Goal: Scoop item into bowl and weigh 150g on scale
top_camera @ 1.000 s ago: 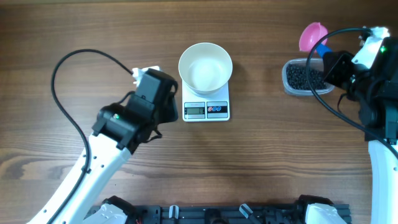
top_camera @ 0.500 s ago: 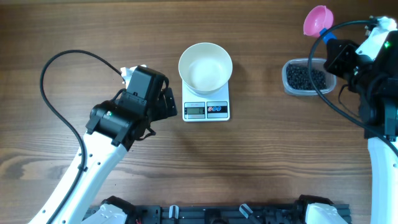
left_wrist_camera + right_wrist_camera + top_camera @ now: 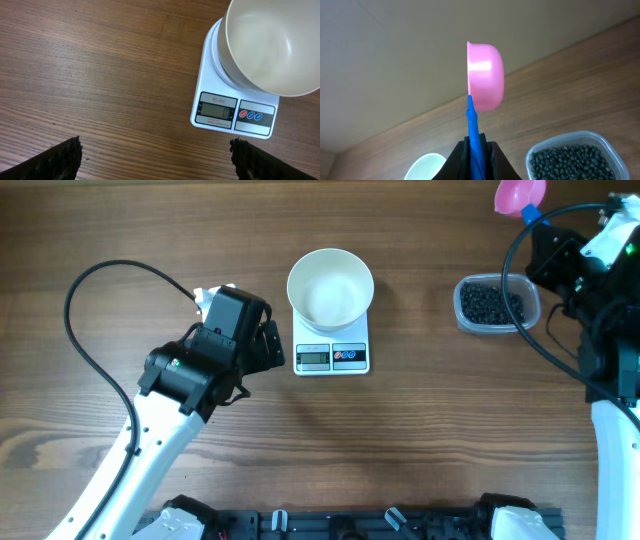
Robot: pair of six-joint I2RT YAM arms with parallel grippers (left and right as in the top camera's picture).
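The empty white bowl stands on the white scale at mid-table. The black pellets, the item, fill a clear tub at the right. My right gripper is shut on the blue handle of a pink scoop, held high beyond the tub near the far edge. In the right wrist view the scoop is turned on its side above the item. My left gripper hangs open just left of the scale, nothing between its fingers. The scale and bowl lie ahead to its right.
A black cable loops over the table behind the left arm. Another cable hangs from the right arm across the tub's right side. A dark rail runs along the front edge.
The right gripper has carried the scoop up and away from the tub toward the far edge. The left gripper opened wide and drew back left of the scale, then stayed still.
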